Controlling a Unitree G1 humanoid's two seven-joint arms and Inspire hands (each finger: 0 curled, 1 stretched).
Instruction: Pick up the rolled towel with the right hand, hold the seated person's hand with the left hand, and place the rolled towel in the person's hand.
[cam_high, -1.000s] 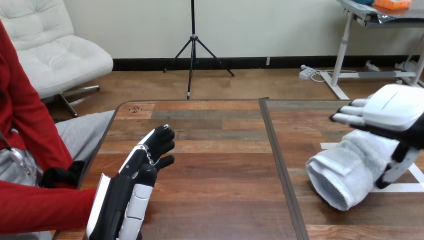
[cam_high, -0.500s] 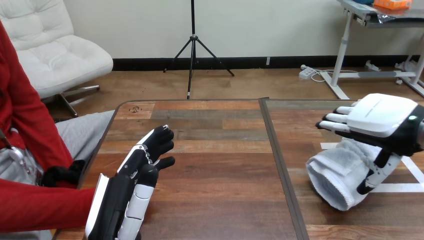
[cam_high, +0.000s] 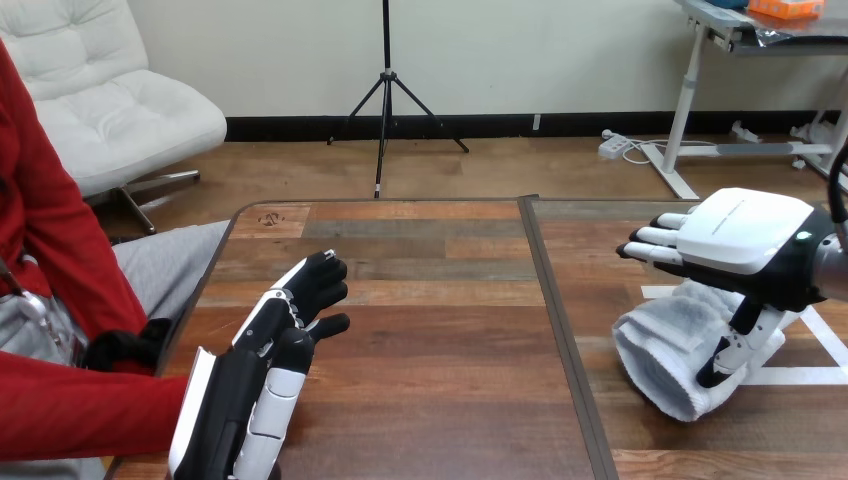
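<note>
The rolled white towel (cam_high: 665, 345) lies on the right table, its open end facing the front left. My right hand (cam_high: 745, 235) hovers over its far end, open, with the fingers straight and pointing left and the thumb hanging down against the towel's near side. My left hand (cam_high: 270, 360) is open above the left table near the left edge, fingers stretched forward. The person's hand (cam_high: 125, 350), dark-covered, rests off the table's left edge, apart from my left hand.
The person's red-sleeved forearm (cam_high: 80, 410) lies along the bottom left, beside my left arm. A dark seam (cam_high: 560, 330) divides the two tabletops. White tape lines (cam_high: 822, 338) mark the table around the towel.
My right hand has moved left and lower over the towel, its thumb now down along the towel's side. The left hand and the person's hand have hardly moved.
</note>
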